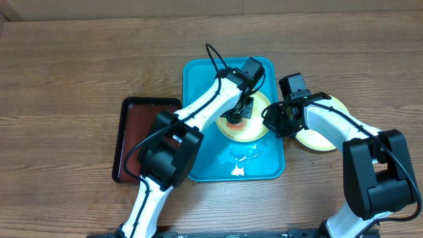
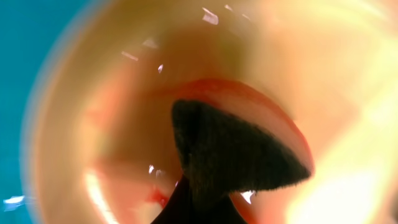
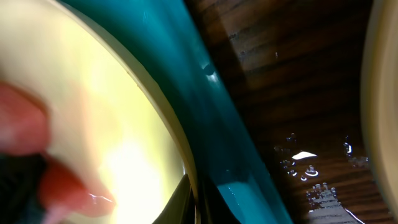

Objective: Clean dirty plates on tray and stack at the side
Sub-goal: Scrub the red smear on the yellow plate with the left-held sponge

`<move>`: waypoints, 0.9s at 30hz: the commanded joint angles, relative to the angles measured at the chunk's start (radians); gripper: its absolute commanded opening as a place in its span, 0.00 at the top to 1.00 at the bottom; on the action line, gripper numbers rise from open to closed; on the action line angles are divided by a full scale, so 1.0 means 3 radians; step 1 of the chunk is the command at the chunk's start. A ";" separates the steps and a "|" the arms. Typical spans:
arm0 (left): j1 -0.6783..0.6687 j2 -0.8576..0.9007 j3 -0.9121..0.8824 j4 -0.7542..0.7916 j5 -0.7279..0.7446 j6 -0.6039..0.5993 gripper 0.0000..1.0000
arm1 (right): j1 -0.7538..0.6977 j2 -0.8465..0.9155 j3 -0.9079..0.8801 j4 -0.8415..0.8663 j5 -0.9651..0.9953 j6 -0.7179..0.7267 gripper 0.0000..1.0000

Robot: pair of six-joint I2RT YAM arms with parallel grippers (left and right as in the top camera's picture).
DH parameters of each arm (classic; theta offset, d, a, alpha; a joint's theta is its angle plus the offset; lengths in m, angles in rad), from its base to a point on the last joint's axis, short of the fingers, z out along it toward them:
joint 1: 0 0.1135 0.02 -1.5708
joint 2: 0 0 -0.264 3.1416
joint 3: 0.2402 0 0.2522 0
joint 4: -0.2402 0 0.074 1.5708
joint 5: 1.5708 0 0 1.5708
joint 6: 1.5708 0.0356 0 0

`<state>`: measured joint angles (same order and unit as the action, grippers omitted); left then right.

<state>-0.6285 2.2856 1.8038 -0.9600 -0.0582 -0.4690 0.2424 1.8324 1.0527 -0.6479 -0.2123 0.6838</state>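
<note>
yellow-rimmed plate (image 1: pixel 254 129) at upper right of turquoise tray (image 1: pixel 198 86), right rim near tray edge. left pincer (image 1: pixel 239 114) closed on dark sponge (image 2: pixel 236 155), pressed at plate centre. right pincer (image 1: pixel 272 120) narrow at plate's right rim. second plate (image 1: pixel 324 135) on desk (image 1: pixel 79 66), just right of tray. bare wood fills upper left.

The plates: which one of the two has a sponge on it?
The plate on the turquoise tray; the other plate, on the table beside the tray, shows no sponge.
</note>
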 commanded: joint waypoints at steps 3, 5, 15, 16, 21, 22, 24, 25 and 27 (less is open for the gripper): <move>0.0244 0.0117 0.0023 -0.0023 -0.0771 -0.0036 0.96 | -0.0117 0.0123 -0.0117 -0.0108 0.0443 0.0078 0.96; 0.0286 0.0117 0.0025 -0.0038 -0.0805 -0.0034 0.96 | -0.0117 0.0123 -0.0117 -0.0108 0.0444 0.0076 0.96; 0.0324 0.0145 0.0014 0.0039 0.0525 -0.0086 0.96 | -0.0117 0.0123 -0.0117 -0.0106 0.0443 -0.0182 0.96; 0.0298 0.0165 0.0014 0.0084 0.0823 -0.0085 0.96 | -0.0113 0.0123 -0.0117 -0.0107 0.0443 -0.0231 0.96; 0.0066 0.0251 0.0013 0.0181 0.1272 -0.0085 0.96 | -0.0090 0.0123 -0.0117 -0.0139 0.0439 -0.0535 0.96; 0.0009 0.0257 0.0013 0.0187 0.1270 -0.0085 0.96 | -0.0074 0.0123 -0.0117 -0.0142 0.0441 -0.0595 0.96; -0.0076 0.0266 0.0013 0.0211 0.1270 -0.0085 0.96 | -0.0037 0.0123 -0.0117 -0.0142 0.0444 -0.0692 0.96; -0.0116 0.0266 0.0013 0.0239 0.1259 -0.0083 0.96 | -0.0018 0.0123 -0.0117 -0.0141 0.0444 -0.0716 0.96; -0.0142 0.0266 0.0013 0.0273 0.1190 -0.0084 0.96 | 0.0009 0.0123 -0.0117 -0.0142 0.0441 -0.0715 0.96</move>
<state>-0.6167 2.3054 1.8111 -0.8856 0.2230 -0.4770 0.2344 1.8267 1.0542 -0.6739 -0.1841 0.5301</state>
